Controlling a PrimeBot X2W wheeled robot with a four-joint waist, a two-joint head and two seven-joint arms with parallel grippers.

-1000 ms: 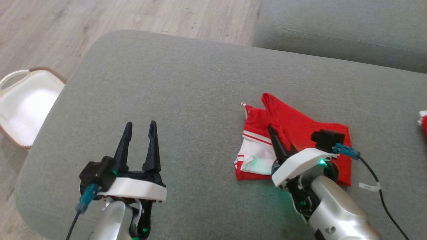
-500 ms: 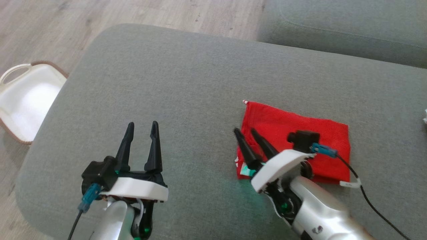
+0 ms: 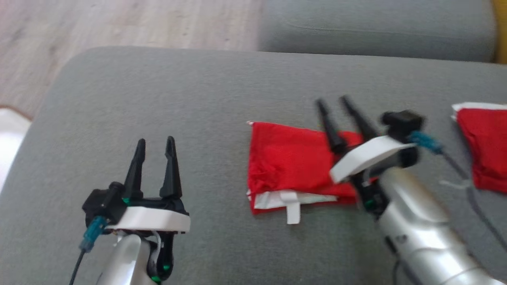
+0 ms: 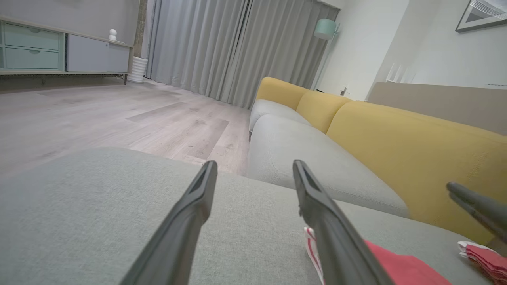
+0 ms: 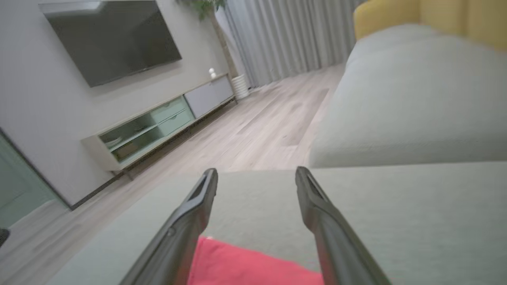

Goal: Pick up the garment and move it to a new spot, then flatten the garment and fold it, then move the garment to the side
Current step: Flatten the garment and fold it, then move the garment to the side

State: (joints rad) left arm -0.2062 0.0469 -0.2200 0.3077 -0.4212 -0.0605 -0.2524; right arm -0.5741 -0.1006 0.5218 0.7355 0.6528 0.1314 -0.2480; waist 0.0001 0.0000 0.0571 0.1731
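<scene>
Garment (image 3: 293,162) is lying folded on grey cushion (image 3: 178,99); right gripper (image 3: 332,100) is hovering over its right end, fingers spread, empty (likely lining up the side move); left gripper (image 3: 155,140) is idling well apart, spread.

The left gripper (image 4: 253,170), fingers spread, hovers over the grey cushion (image 4: 99,206) beside the red garment (image 4: 400,267).

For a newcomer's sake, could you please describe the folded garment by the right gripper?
On the grey cushion, look mid-way, by the right gripper. The folded red garment lies there; unlike the other red garment at the right edge, it shows a white tab along its near edge.
</scene>
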